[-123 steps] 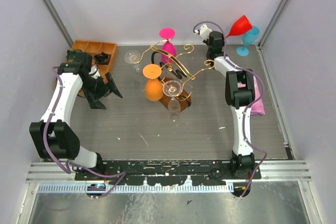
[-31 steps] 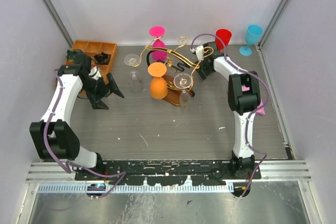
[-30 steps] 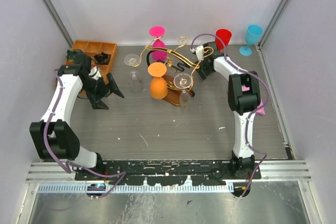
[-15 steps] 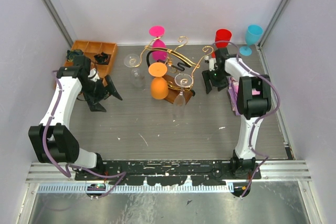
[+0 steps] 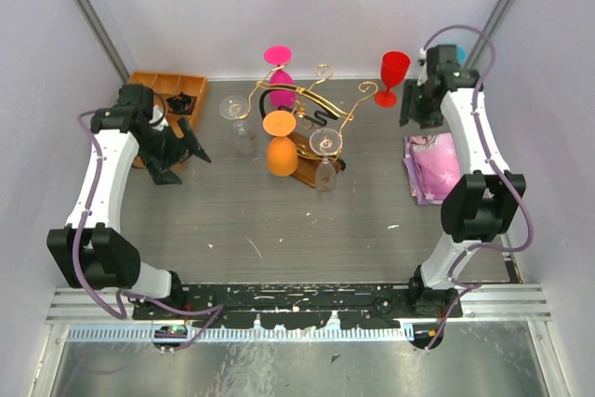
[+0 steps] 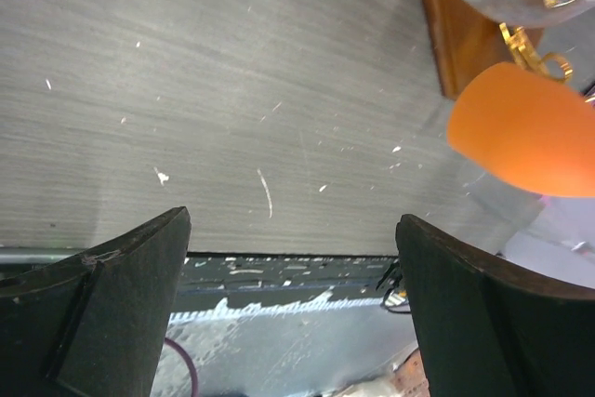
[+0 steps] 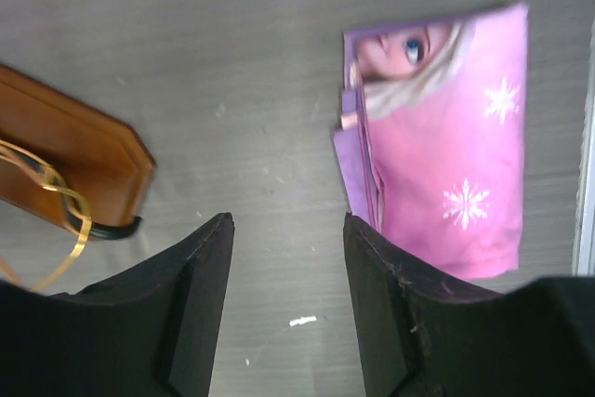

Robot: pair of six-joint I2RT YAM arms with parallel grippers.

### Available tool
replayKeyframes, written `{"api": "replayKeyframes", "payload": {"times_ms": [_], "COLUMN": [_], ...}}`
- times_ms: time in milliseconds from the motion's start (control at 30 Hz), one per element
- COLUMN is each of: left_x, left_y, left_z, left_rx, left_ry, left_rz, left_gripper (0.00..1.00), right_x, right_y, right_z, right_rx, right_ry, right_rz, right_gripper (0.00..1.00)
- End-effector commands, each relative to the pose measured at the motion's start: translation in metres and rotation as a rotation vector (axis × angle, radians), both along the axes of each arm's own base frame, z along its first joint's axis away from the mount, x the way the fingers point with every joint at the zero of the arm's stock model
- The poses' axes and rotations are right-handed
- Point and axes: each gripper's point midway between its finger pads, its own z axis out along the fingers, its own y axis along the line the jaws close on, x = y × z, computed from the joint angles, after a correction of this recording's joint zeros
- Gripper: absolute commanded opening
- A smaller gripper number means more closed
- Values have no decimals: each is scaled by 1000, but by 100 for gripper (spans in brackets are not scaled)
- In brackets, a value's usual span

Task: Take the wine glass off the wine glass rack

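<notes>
Neither arm has anything yet. Our left gripper (image 6: 293, 222) is spread as wide as it goes and empty, hovering over the table left of the gold curly wire rack on its dark brown wooden base (image 5: 302, 148), which sits mid-table toward the back. The right gripper (image 7: 288, 222) shows a narrower gap, also empty, up by the back right corner above the pink-purple printed cloth (image 5: 429, 166).

On the rack hang an orange plastic wine glass (image 5: 279, 157), a pink one (image 5: 282, 88) and two clear glass ones (image 5: 325, 172), bowls down (which is "the" glass, we can't say).

What worries us: the hooks are scrolled, so a straight pull would probably catch the foot and drag or tip the whole stand. The neighbours also hang close enough to get knocked. The red goblet (image 5: 394, 68) standing just right of the rack sits in the right arm's way.

Room-wise, the front half of the grey table (image 5: 279, 220) looks open for setting down. The back wall and the wooden compartment tray (image 5: 165, 86) crowd the far side.
</notes>
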Motion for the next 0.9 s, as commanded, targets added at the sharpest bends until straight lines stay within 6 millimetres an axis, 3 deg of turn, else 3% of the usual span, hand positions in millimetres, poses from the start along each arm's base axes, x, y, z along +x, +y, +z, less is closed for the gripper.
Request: {"api": "replayKeyframes", "payload": {"times_ms": [0, 100, 200, 300, 433, 567, 867], "left_x": [25, 51, 78, 103, 124, 137, 149], "left_y": [5, 9, 7, 4, 2, -10, -60], "left_z": [24, 42, 60, 79, 83, 80, 89], "left_rx": [21, 54, 42, 27, 25, -46, -140], "left_ry": [-76, -148, -207, -265, -291, -299, -405], "left_rz": [49, 71, 76, 71, 57, 32, -75], "left_gripper": [99, 99, 100, 94, 78, 76, 81], "right_x": [17, 34, 44, 45, 34, 25, 8], "right_y": [21, 59, 93, 121, 154, 166, 166], "right_z": [104, 152, 181, 193, 195, 194, 189], "right_rx": [101, 198, 310, 397, 455, 463, 466], "right_ry": [-294, -425, -495, -514, -517, -519, -511], "right_rz": [-8, 109, 205, 277, 361, 387, 398], "right_gripper": [55, 54, 54, 53, 54, 53, 53]}}
